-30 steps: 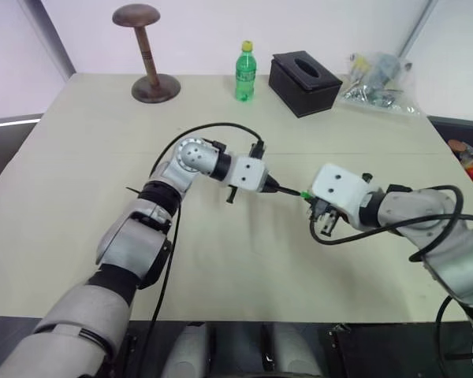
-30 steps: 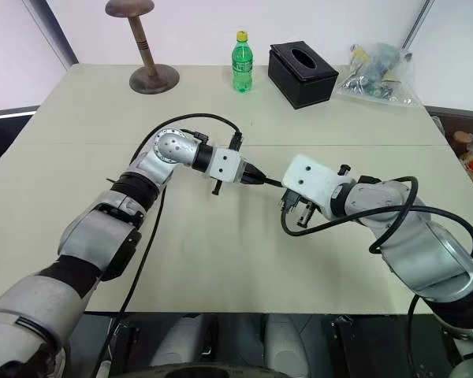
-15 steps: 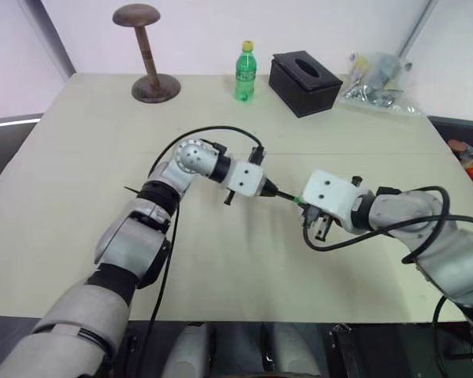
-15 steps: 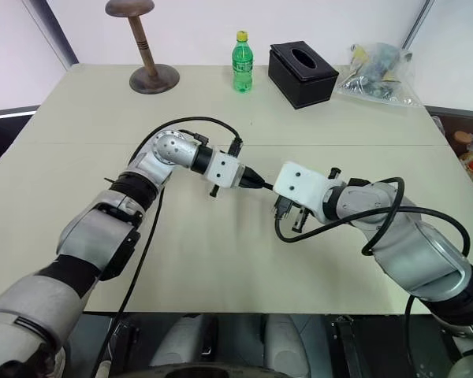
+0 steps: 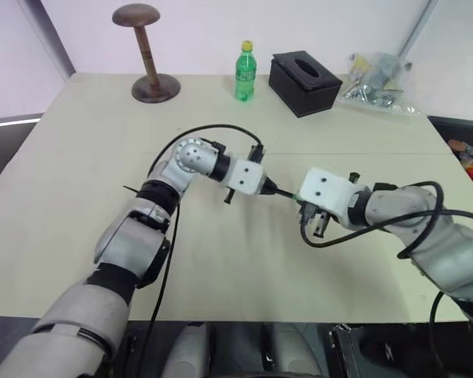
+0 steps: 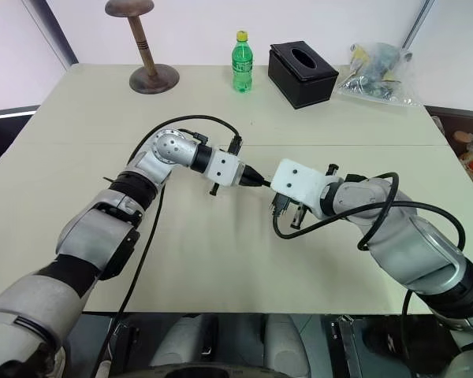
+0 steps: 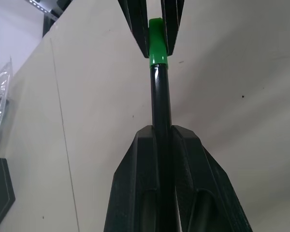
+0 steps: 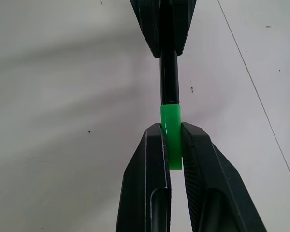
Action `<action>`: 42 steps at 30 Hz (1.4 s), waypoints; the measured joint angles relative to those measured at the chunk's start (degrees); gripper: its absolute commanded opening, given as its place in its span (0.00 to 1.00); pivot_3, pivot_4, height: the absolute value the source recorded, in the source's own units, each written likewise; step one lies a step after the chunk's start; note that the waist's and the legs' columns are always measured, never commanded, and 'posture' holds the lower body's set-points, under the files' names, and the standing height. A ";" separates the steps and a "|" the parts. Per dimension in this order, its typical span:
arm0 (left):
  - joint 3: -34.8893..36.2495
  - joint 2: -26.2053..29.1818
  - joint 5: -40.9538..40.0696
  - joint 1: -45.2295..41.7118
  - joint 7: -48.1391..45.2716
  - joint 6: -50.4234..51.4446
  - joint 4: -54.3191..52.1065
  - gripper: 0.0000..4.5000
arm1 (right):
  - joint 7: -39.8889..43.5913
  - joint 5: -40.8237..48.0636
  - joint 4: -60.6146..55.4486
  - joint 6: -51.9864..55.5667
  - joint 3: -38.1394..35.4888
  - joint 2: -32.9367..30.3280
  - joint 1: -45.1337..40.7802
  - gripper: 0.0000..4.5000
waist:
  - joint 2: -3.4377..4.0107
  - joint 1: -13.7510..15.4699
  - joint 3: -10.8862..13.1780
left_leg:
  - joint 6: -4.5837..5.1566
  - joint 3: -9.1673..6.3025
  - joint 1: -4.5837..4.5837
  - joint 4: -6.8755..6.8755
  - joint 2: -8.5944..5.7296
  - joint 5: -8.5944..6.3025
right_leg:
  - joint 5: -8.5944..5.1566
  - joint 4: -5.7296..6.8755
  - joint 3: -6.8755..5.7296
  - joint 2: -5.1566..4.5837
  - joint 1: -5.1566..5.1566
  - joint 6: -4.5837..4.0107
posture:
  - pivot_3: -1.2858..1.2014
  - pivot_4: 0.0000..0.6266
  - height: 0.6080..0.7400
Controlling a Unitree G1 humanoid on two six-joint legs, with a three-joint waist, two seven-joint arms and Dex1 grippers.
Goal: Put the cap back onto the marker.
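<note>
Above the middle of a pale worktop (image 5: 79, 157), the robot's two arms meet tip to tip. The left end effector (image 7: 162, 133) is clamped on the black marker (image 7: 159, 96), while the right end effector (image 8: 172, 133) is pinched around the small green cap (image 8: 170, 130). In both wrist views the cap's open end sits flush against the marker's barrel, the two lined up as one straight rod held clear of the worktop.

A second earlier the right arm stood farther out to the robot's right, with a visible stretch of marker and the green piece showing between the two white wrist housings. Now the right end effector has closed in toward the left one, and only a short length of black barrel separates them. The left arm has kept its place.

Along the far edge stand a wooden hat stand (image 5: 147, 55), a green bottle (image 5: 245, 72), a black tissue box (image 5: 303, 82) and a clear bag of small items (image 5: 376, 83), all unmoved.
</note>
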 measured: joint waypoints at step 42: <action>3.82 0.57 -3.02 2.33 -8.56 13.32 -6.43 0.00 | 0.09 -2.61 1.67 -0.53 5.06 1.20 -4.12 0.01 | 0.00 -0.05 0.00 | 0.00 0.00 -0.04 0.00 0.00 0.00 | 0.00 0.00 0.00 0.00 -0.05 0.00 | 0.52 0.24 1.00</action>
